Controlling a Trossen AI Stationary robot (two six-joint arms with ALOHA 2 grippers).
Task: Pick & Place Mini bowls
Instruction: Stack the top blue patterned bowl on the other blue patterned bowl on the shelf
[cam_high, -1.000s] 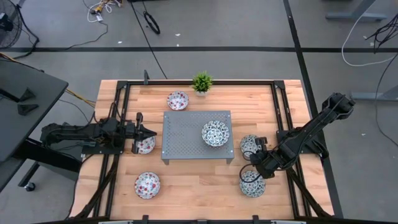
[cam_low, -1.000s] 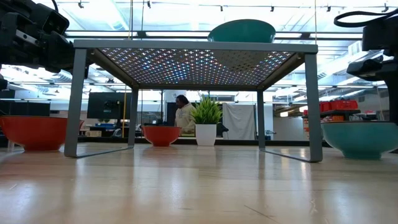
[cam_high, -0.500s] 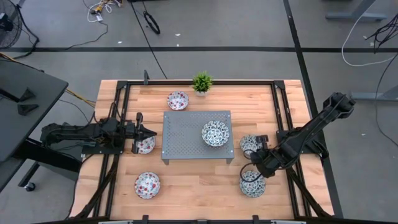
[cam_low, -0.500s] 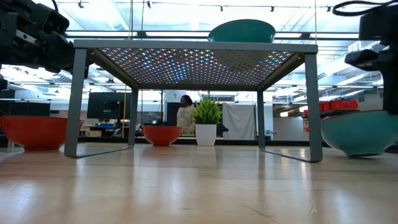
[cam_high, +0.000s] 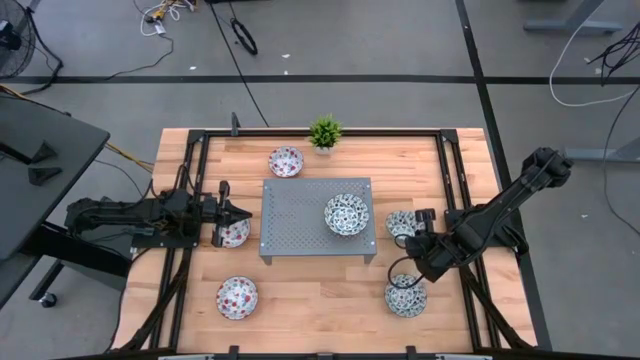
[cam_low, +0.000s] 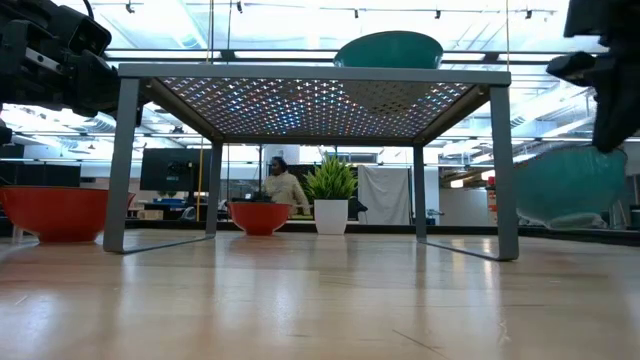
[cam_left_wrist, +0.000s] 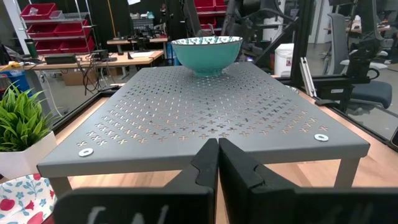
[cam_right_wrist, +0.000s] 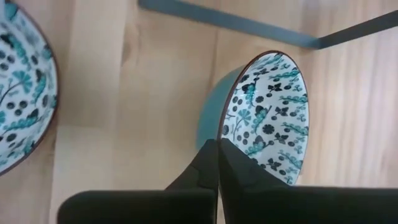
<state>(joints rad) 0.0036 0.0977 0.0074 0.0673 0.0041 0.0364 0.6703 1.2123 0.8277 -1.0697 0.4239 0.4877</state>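
Lifted clear of the wooden surface (cam_high: 300, 290) since a second ago, a glazed teal-patterned mini bowl (cam_right_wrist: 264, 118) hangs tilted from the right claw (cam_right_wrist: 212, 163), pinched by its rim beside the perforated grey metal stand (cam_high: 300, 215). The left claw (cam_left_wrist: 217, 163), pressed together, waits above a red-spotted bowl (cam_high: 236, 234).

Evenly and brightly lit from ceiling strips (cam_low: 300, 52) in the low view. Backlit there, with soft glare across the tabletop (cam_low: 300, 300). Blurred at the raised bowl (cam_low: 570, 185). Sharp overhead, with faint shadows.
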